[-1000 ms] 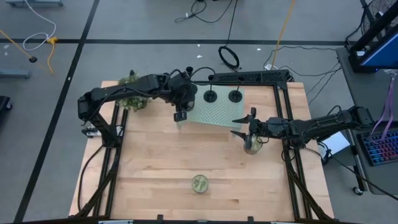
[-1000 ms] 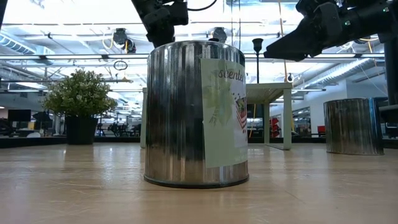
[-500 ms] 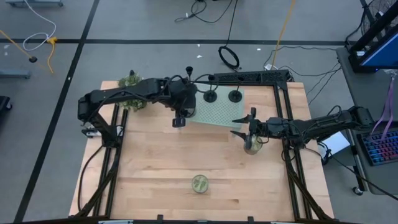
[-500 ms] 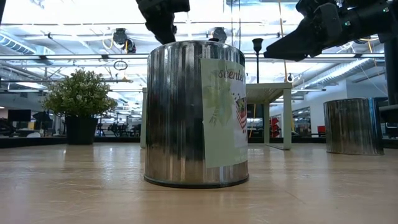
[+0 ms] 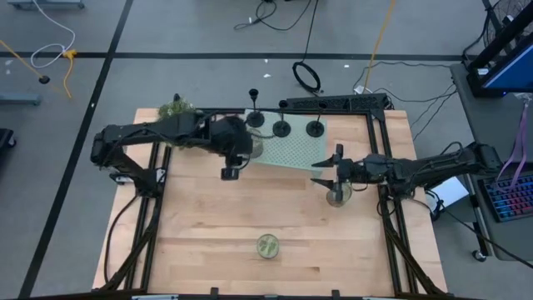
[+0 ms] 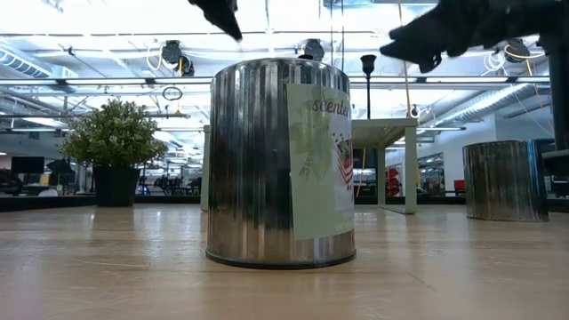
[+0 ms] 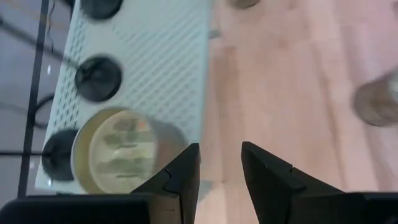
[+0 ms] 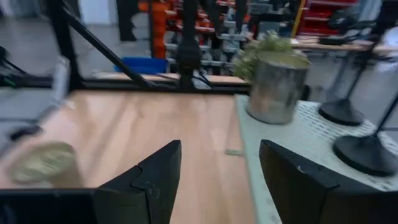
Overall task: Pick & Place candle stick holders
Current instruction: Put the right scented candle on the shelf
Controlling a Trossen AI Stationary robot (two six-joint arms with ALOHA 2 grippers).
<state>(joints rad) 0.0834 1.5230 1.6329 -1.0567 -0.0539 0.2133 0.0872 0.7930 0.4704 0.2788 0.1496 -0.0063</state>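
Three black candle stick holders [image 5: 282, 127] stand on their disc bases on the pale green perforated mat [image 5: 291, 152] at the table's far side; their bases also show in the left wrist view [image 7: 98, 78]. A greenish-gold jar [image 7: 118, 149] stands on the mat's near left corner beside one holder. My left gripper [image 5: 229, 172] hangs open and empty above the wood, just off that corner. My right gripper [image 5: 326, 171] is open and empty above a second jar [image 5: 337, 197] at the mat's near right.
A third jar [image 5: 268, 246] stands near the table's front edge and fills the low view [image 6: 280, 160]. A small potted plant [image 5: 175, 108] sits at the far left corner. Black frame rails [image 5: 337, 103] run along the far and side edges. Bare wood lies between the mat and the front jar.
My left gripper has drawn back from the mat's near left corner toward the table's near left and has risen almost out of the low view. My right gripper has risen a little above its jar.
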